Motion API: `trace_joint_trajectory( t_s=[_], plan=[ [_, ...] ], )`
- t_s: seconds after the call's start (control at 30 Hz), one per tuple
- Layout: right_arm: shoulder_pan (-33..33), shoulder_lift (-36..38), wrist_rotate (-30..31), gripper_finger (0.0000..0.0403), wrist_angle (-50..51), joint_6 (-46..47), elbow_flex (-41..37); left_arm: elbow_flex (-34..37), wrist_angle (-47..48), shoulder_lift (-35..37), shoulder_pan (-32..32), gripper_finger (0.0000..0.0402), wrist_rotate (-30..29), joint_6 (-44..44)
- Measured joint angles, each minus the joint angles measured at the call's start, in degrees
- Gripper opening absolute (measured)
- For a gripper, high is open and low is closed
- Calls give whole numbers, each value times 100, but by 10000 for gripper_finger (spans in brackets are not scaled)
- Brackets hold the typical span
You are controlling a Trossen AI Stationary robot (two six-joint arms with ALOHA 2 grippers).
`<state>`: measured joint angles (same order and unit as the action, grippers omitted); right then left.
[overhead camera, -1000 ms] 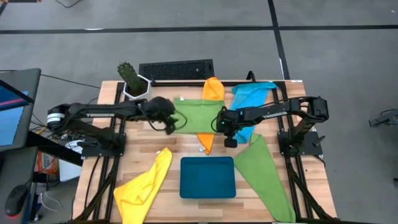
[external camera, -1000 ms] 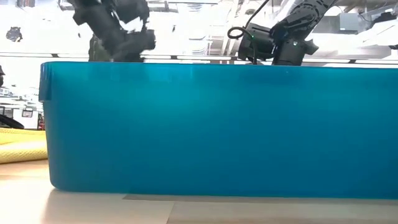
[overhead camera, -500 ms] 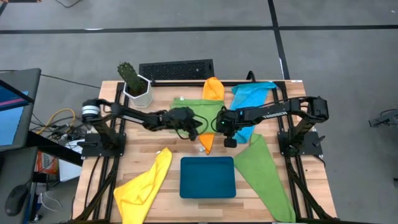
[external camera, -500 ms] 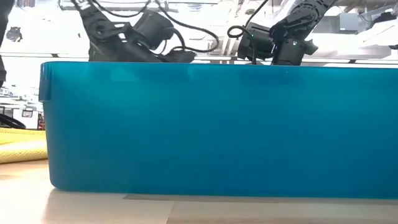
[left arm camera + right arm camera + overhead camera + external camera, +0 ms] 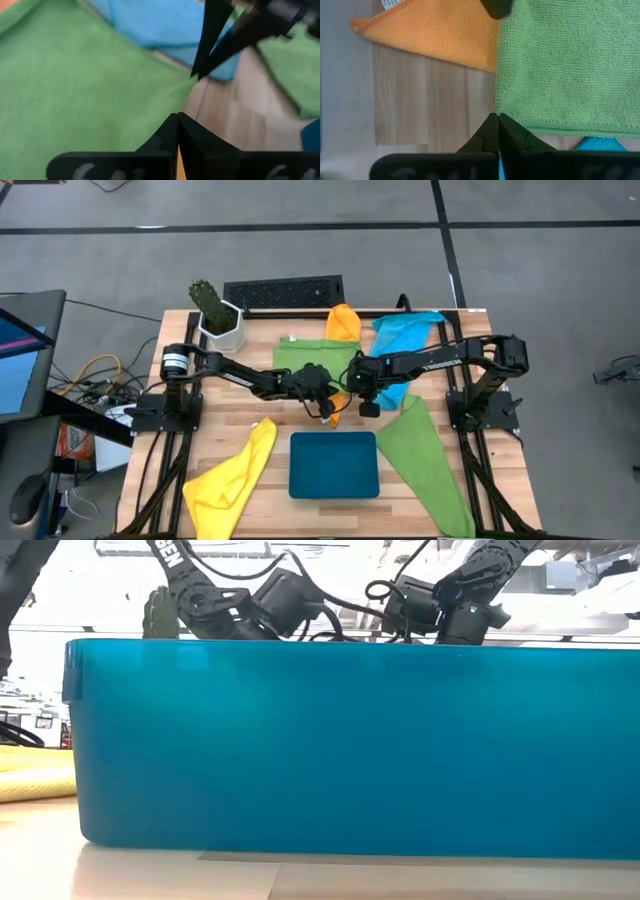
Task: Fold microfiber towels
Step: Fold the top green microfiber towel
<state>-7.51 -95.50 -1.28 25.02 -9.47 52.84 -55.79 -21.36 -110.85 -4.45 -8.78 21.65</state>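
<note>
Between both fingers (image 5: 330,402), green towel (image 5: 310,355) corner.

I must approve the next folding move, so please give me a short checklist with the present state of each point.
1. Left end effector shut at the near edge of the spread green microfiber towel: ok.
2. Left end effector really holds cloth: cannot tell.
3. Right end effector shut at that towel's corner: ok; cloth between its fingers: cannot tell.
4. Orange microfiber towel lies partly under the green one, may drag: not ok.
5. Dark teal rectangular plastic tray apart from the green towel: ok.
</note>
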Motion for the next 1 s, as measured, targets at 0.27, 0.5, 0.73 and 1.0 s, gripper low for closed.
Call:
trace_joint_trajectory(
  t_s=[0.27, 0.5, 0.73, 1.0],
  plan=[
    [0, 0, 0, 23, 2, 0, 0, -2, 138, -25, -7, 0, -185, -56],
    [-2, 0, -9, 25, -4, 0, 0, -1, 109, -185, 0, 0, -383, -7],
    [-2, 0, -13, 22, -23, -2, 0, 8, 141, -322, 68, 0, -127, 156],
    [6, 0, -26, 24, -119, -13, 0, -1, 339, -363, 157, 0, -113, 183]
  ],
)
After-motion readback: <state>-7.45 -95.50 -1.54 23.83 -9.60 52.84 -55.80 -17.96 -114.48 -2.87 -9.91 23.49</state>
